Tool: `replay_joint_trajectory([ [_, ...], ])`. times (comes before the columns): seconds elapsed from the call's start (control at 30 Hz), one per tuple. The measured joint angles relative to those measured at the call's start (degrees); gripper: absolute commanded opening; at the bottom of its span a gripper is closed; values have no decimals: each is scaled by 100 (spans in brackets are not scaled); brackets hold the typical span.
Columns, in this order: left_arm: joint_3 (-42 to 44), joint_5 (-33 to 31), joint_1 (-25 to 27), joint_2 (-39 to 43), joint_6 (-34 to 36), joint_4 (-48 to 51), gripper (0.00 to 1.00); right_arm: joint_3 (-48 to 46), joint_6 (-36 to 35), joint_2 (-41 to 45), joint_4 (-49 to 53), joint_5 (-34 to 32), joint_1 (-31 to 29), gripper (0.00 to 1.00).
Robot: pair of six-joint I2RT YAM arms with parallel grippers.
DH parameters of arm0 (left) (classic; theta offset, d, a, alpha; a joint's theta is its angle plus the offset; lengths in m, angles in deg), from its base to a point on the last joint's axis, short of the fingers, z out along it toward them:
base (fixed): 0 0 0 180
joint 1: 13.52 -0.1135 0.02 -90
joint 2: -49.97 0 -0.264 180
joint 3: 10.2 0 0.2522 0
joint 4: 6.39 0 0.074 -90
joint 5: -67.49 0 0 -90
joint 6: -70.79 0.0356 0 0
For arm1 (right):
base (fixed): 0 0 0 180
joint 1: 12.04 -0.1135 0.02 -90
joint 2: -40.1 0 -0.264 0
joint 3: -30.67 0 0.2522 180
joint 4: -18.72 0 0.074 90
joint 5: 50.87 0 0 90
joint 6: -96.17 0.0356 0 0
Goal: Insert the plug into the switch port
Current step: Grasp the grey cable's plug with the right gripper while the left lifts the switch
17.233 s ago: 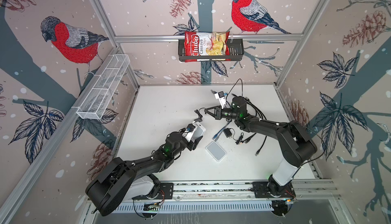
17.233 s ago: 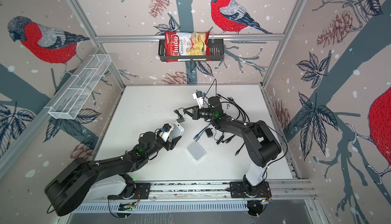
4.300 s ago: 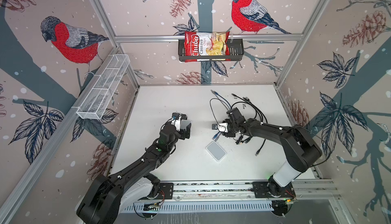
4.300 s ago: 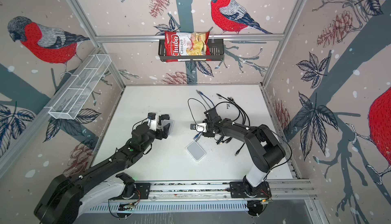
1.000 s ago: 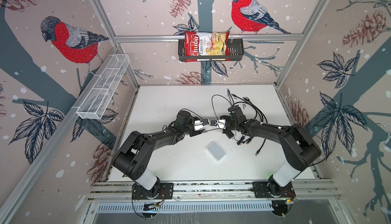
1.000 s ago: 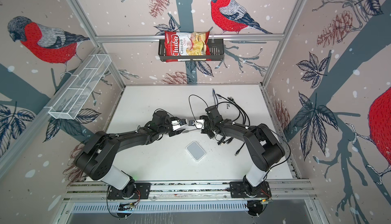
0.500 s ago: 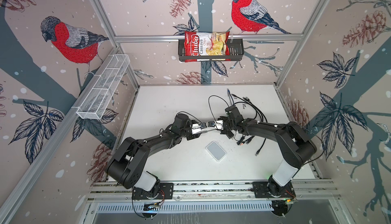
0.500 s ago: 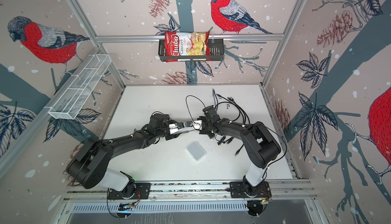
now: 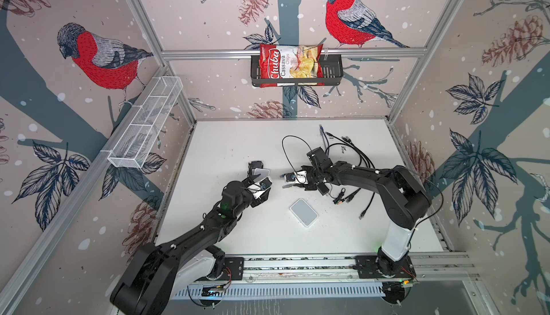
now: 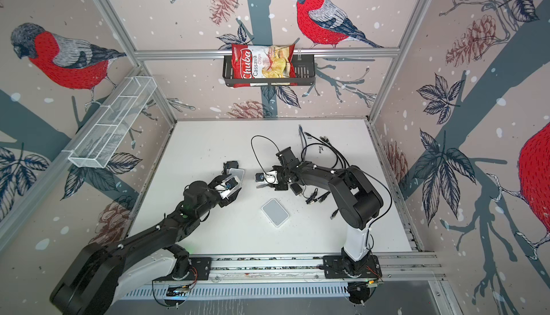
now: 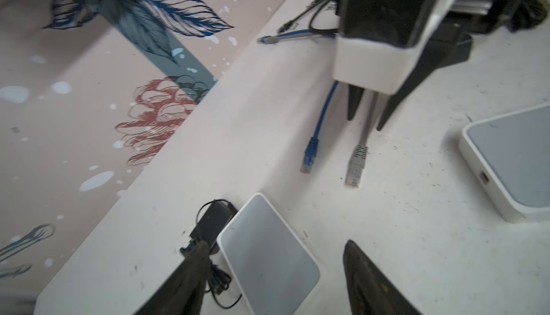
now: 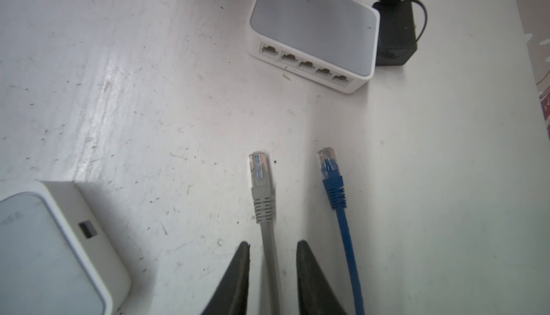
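The switch (image 12: 312,27), a white box with a grey top, lies flat on the table. Its row of ports (image 12: 306,65) faces the right gripper. In the left wrist view the switch (image 11: 268,257) sits between the wide-apart fingers of my left gripper (image 11: 275,243), which is open and clear of its sides. The grey plug (image 12: 260,176) lies on the table short of the ports. Its cable runs between the fingers of my right gripper (image 12: 273,243), which is open with a gap on each side. In both top views the grippers (image 9: 259,181) (image 10: 262,181) stand apart.
A blue plug (image 12: 329,164) lies beside the grey one. A black power adapter (image 12: 394,36) with its cord rests against the switch's far side. A second white box (image 9: 303,212) lies nearer the front. Loose black cables (image 9: 351,149) spread at the back right.
The left gripper has drawn back to the left and its jaws are still wide open. The right gripper has opened off the grey cable, and the plug now lies on the table.
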Motion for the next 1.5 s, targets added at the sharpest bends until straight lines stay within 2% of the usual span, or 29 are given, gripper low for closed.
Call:
replay_joint_trajectory([
  [0.23,76,-492,-2,428,-881,-511,97,391,-20,-378,404,-20,-17,31],
  [0.87,-752,-1471,-79,57,-2310,284,97,1036,-153,-964,986,0,-122,29],
  [1.0,-942,-1467,-170,-68,-2594,601,97,1193,-179,-1080,1056,44,-114,20],
  [1.17,-1137,-1436,-345,-271,-3008,964,97,1283,-221,-1145,1172,92,-92,16],
  [1.3,-1351,-1410,-492,-531,-3421,1325,97,1307,-299,-1158,1239,105,-92,7],
  [1.5,-1716,-1217,-647,-992,-4059,1810,97,1185,-111,-1088,1025,76,-94,2],
])
